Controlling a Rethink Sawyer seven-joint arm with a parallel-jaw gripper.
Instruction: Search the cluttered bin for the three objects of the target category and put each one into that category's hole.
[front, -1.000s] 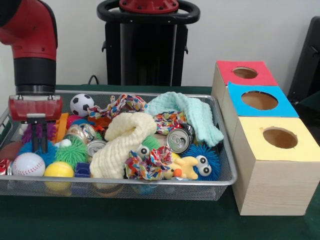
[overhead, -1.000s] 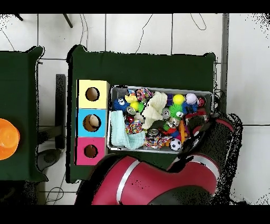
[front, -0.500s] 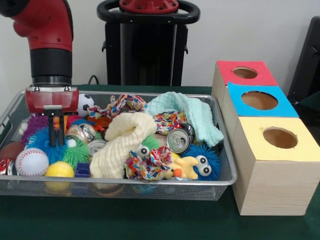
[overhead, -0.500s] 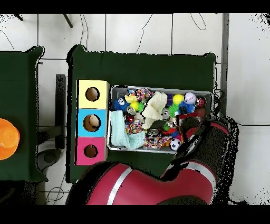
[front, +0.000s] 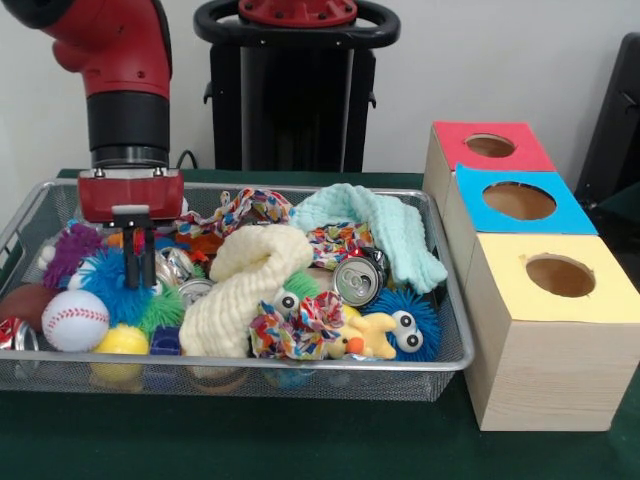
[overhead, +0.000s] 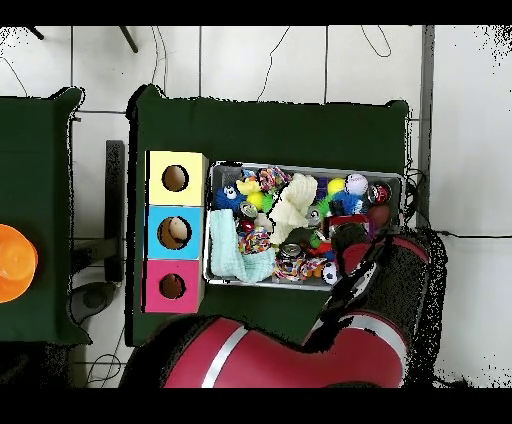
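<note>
A wire mesh bin (front: 300, 366) holds a jumble of toys, cans and cloths. My gripper (front: 132, 278) hangs over the bin's left part, its tips down among a blue spiky ball (front: 105, 280) and a crushed can (front: 178, 265). Its fingers look shut with nothing between them. A baseball (front: 76, 320), a yellow ball (front: 120, 340) and a brown football (front: 24, 300) lie at the front left. An upright can (front: 358, 280) sits mid-bin. Three boxes with holes stand to the right: red (front: 490, 145), blue (front: 518, 200), yellow (front: 560, 275). In the overhead view my arm (overhead: 385, 275) covers one end of the bin (overhead: 300, 166).
A cream cloth (front: 255, 280) drapes over the middle and a mint cloth (front: 375, 235) over the back right. Colourful rope toys (front: 295, 325), a blue googly-eyed puffer (front: 405, 325) and a red can (front: 10, 333) fill the rest. From above the boxes line up yellow (overhead: 175, 178), blue (overhead: 175, 232), red (overhead: 172, 286).
In the front view my gripper has slid to the right along the bin's left part and risen slightly. The baseball and blue spiky ball now show more fully.
</note>
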